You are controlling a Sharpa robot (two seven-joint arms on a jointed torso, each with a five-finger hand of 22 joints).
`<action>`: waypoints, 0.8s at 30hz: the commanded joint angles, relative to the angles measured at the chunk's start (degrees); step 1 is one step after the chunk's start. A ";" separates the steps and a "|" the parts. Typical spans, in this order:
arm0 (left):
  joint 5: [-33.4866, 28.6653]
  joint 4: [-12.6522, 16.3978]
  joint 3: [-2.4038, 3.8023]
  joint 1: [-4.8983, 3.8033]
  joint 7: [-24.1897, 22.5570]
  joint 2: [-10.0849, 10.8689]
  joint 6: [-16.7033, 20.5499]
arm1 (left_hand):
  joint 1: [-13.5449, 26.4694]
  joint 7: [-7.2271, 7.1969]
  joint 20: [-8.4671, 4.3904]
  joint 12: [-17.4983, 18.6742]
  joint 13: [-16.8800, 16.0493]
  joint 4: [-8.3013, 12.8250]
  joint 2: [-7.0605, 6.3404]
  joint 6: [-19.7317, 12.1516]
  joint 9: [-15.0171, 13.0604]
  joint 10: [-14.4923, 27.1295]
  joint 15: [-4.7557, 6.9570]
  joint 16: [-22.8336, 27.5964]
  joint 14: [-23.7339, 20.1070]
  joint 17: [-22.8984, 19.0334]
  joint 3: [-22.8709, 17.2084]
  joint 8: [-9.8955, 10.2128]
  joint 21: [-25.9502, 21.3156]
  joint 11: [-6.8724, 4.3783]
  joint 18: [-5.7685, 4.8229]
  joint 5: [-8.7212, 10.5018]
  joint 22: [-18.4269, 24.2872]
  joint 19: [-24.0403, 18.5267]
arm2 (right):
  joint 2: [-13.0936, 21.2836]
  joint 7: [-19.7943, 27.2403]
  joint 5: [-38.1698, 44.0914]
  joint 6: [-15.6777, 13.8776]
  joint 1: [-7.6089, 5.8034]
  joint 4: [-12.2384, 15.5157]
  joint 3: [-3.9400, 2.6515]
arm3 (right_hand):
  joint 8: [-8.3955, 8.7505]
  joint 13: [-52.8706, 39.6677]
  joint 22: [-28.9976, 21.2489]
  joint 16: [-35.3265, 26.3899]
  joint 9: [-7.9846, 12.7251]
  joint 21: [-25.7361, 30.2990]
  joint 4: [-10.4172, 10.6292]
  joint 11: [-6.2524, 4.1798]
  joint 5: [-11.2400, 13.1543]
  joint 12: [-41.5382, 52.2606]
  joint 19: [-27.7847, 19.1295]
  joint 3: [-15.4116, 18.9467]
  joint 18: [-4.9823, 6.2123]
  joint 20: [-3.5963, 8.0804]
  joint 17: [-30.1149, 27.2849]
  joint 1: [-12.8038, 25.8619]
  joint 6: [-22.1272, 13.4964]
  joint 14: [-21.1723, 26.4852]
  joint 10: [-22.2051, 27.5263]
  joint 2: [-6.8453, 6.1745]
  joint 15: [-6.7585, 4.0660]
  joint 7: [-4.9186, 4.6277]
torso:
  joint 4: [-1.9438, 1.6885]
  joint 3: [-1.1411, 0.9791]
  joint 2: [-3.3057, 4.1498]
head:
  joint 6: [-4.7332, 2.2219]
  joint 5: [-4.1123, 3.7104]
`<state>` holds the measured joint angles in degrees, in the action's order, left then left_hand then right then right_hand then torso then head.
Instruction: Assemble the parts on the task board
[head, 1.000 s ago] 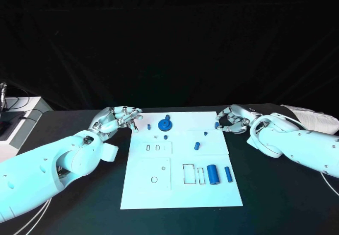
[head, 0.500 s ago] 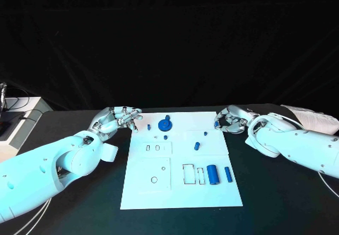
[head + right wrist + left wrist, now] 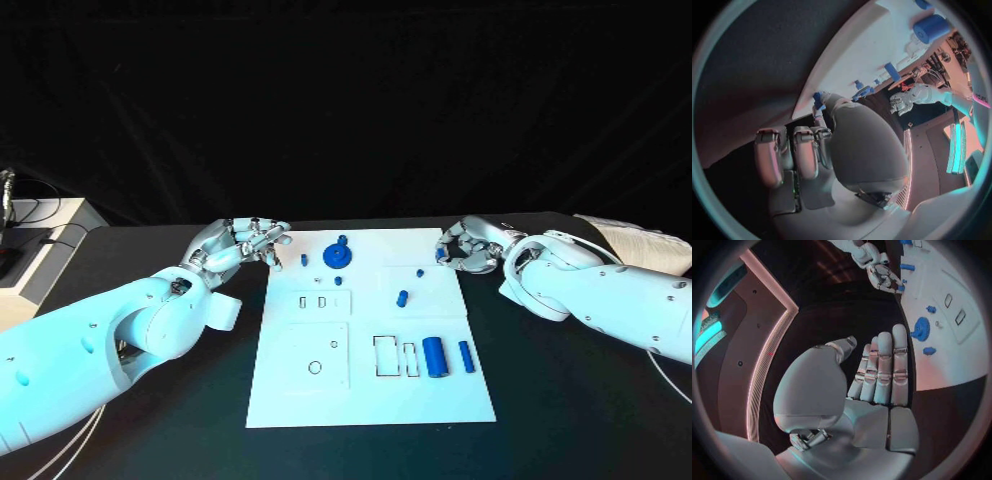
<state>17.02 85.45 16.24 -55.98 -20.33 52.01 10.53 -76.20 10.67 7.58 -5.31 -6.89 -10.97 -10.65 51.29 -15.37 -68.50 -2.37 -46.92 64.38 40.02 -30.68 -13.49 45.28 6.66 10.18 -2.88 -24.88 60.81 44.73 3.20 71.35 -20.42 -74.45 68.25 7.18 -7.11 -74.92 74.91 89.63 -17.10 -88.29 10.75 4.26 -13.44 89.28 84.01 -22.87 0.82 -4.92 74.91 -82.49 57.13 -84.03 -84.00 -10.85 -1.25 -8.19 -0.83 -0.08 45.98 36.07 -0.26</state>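
Table (image 3: 577, 400): black; white board (image 3: 310, 400) lies centred.
Left hand (image 3: 238, 243): fingers extended side by side, holding nothing.
Right hand (image 3: 469, 244): fingers curled; contents cannot be determined.

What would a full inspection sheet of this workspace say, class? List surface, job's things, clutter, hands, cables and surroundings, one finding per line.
Surface: black table, with the white task board lying flat in its middle.
Job's things: blue gear-like part near the board's far edge; large blue cylinder and slimmer blue pin near its right edge; small blue pieces lie between.
Clutter: nothing seen.
Hands: left hand by the board's far left corner, fingers apart, holding nothing; right hand by the far right corner, grip unclear.
Cables: thin cables under the left arm.
Surroundings: white box at the left; black backdrop.
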 commanded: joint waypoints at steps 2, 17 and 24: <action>0.16 0.15 0.04 0.01 -0.39 -0.06 -0.52 | 0.63 0.12 0.01 0.00 -0.06 0.06 -0.12 -0.42 -0.03 0.53 -0.01 -0.30 0.23 0.07 0.30 0.25 0.23 -0.02 0.24 0.00 -0.09 -0.32 | -0.11 -0.07 0.70 0.71 0.12 -0.01 0.09 | -0.47 -14.78 13.73 0.37 -0.18 -0.20 0.00 -0.66 -0.23 0.40 5.16 -0.65 -0.39 0.45 15.09 0.29 0.78 -5.97 -5.71 0.48 -0.42 0.07 | 0.02 0.01 0.01 | 0.03 -0.01; 0.16 -0.09 0.04 0.01 -0.31 -0.03 -0.56 | 0.59 0.11 0.04 -0.02 -0.08 0.07 -0.05 -0.44 -0.04 0.59 -0.04 -0.32 0.21 0.07 0.27 0.26 0.28 -0.01 0.24 -0.01 -0.11 -0.35 | 0.23 -4.08 0.40 -8.92 -0.50 4.11 -0.16 | -1.53 -15.08 14.30 0.37 -0.63 -0.82 -0.10 -1.26 -0.23 0.72 5.51 -1.38 -0.57 0.85 15.09 1.51 2.32 -5.97 -6.00 0.30 -0.83 0.72 | 0.13 0.15 -0.25 | -0.03 0.38; 0.16 -0.43 0.03 0.01 -0.15 -0.10 -0.52 | 0.59 0.11 0.04 -0.02 -0.08 0.07 -0.05 -0.44 -0.04 0.59 -0.04 -0.32 0.21 0.07 0.27 0.26 0.28 -0.01 0.24 -0.01 -0.11 -0.35 | -0.17 -8.50 0.57 -9.94 -1.67 9.12 -0.30 | -1.60 -15.08 14.47 0.37 -0.66 -1.01 -0.14 -1.29 -0.15 0.72 5.61 -1.37 -0.62 0.88 15.09 1.69 2.36 -5.97 -6.00 0.11 -0.84 0.71 | 0.35 0.47 -0.77 | 0.08 0.58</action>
<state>17.04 85.01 16.23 -55.97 -20.25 52.05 10.53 -76.20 10.67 7.58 -5.31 -6.88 -10.97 -10.65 51.29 -15.36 -68.29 -2.37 -46.92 64.38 40.01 -30.68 -13.49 45.27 6.44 10.17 -2.88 -24.92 60.81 44.78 -1.74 71.32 -28.46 -76.08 76.54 6.88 -8.42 -74.92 74.94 89.63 -17.70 -89.04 10.67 3.44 -13.43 89.89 84.01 -24.04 0.82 -4.50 74.90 -81.28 59.18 -84.03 -83.99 -10.86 -1.66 -7.58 -0.59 0.19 45.54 36.01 0.27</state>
